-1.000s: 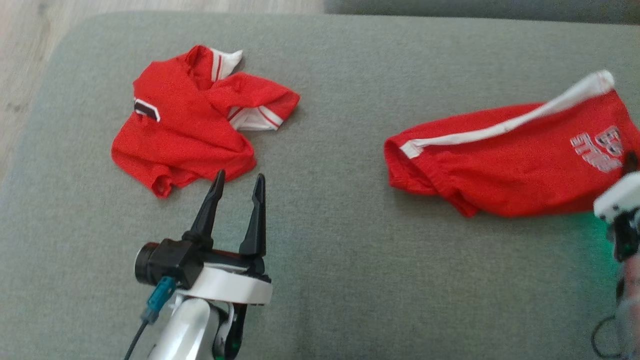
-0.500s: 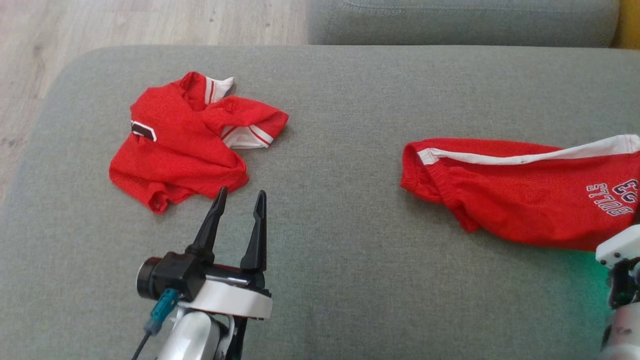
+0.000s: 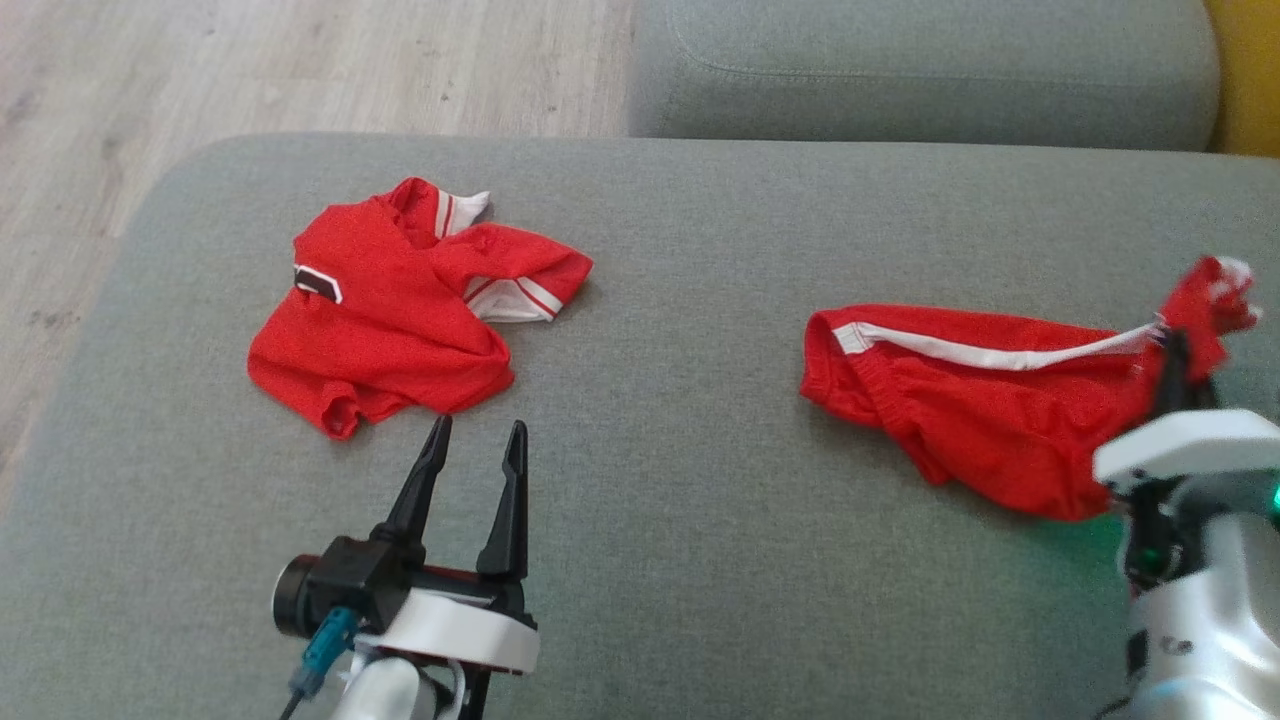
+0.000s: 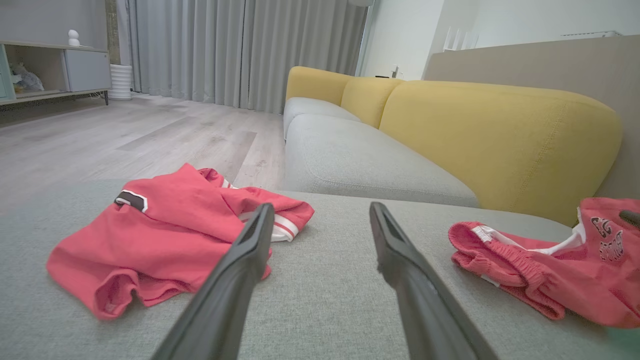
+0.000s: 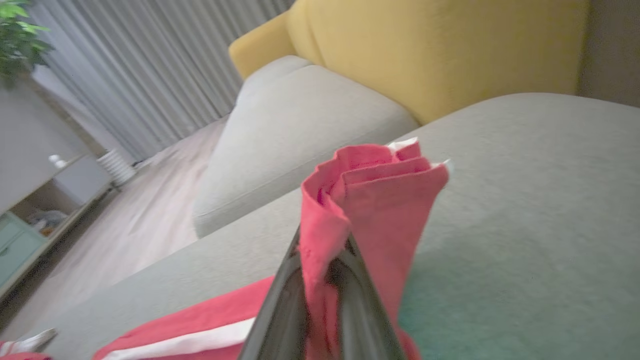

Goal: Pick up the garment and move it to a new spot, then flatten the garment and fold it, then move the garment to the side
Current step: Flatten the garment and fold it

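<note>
Gripping red shorts by bunched end in right claw, clamped tight on fabric; end raised, waist end trailing on right of grey sofa cushion. With left claw spread wide, empty, poised just short of crumpled red shirt. Best now: lift until trailing cloth clears, carry slowly, steer clear of shirt, set down on bare middle.

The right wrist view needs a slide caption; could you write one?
Right gripper shut on a bunched edge of the red shorts above the grey cushion.
</note>
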Available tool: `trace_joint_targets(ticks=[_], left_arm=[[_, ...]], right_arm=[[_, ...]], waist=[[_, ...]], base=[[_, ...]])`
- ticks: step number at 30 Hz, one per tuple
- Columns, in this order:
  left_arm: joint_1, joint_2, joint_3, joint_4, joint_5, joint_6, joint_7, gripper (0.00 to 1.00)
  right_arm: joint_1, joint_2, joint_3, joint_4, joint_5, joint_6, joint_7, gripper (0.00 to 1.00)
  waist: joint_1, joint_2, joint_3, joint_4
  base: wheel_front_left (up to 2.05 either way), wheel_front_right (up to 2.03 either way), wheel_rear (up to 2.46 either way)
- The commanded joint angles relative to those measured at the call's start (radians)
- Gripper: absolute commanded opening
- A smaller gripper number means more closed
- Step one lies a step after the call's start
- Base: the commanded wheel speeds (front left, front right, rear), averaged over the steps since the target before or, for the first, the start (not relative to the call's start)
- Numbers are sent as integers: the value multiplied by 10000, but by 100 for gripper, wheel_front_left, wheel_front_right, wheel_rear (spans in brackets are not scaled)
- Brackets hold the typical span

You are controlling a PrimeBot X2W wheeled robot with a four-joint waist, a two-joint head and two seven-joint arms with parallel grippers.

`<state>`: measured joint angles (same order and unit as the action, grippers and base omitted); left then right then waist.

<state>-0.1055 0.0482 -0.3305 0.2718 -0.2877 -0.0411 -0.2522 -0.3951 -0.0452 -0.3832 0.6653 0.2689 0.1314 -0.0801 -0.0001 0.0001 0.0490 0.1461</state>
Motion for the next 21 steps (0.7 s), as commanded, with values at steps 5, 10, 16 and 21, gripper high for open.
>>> trace_joint_targets(ticks=[5,10,16,21], left_arm=[[-266,20,287,-256,132,-37,-95,100],[-215,20,294,-219,145,-48,-95,100],[-196,20,278,-157,152,-56,-95,100],[-155,20,342,-152,188,-76,-95,100]], right_arm=[[-247,-52,2365,-779,1326,-7,-329,0],[-203,-52,3721,-975,2023,-7,-501,0],[-38,-73,5291,-929,2659,-7,-737,0],[128,-361,6394,-705,3098,-7,-876,0]], waist=[[1,-1,-187,236],[1,-1,-231,475],[1,-1,-249,938],[1,-1,-206,1183]], base=[[0,0,0],[0,0,0],[0,0,0],[0,0,0]])
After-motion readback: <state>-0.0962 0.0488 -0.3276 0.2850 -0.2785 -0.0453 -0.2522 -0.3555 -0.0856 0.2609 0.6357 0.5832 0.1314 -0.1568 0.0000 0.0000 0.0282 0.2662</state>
